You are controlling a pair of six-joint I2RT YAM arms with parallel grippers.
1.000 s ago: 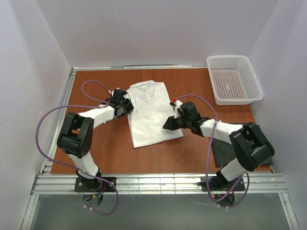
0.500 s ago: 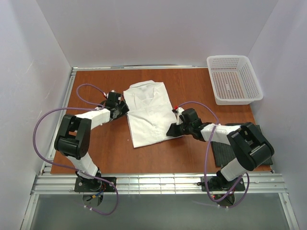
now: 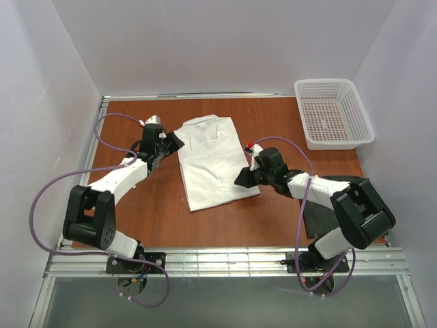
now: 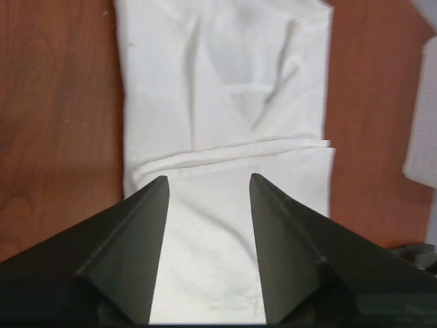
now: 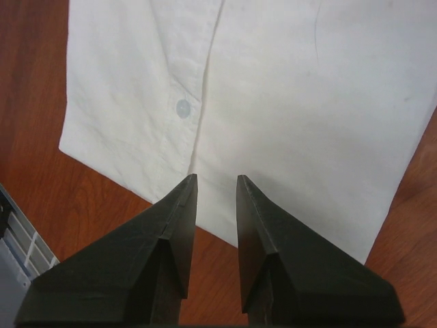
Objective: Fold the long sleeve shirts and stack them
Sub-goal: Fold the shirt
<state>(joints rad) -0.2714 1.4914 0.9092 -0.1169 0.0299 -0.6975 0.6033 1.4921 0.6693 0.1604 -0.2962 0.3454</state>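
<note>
The folded white shirt (image 3: pixel 213 160) lies mid-table, its long axis running away from our bases. Our left gripper (image 3: pixel 176 140), half-open and empty, hovers at its collar corner. Our right gripper (image 3: pixel 240 179), narrow and empty, is at its hem.

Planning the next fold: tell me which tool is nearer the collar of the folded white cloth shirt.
Left. The left tool is close beside the collar, at the folded white cloth shirt's far left corner; the right tool is at its near right edge, towards the hem.
</note>
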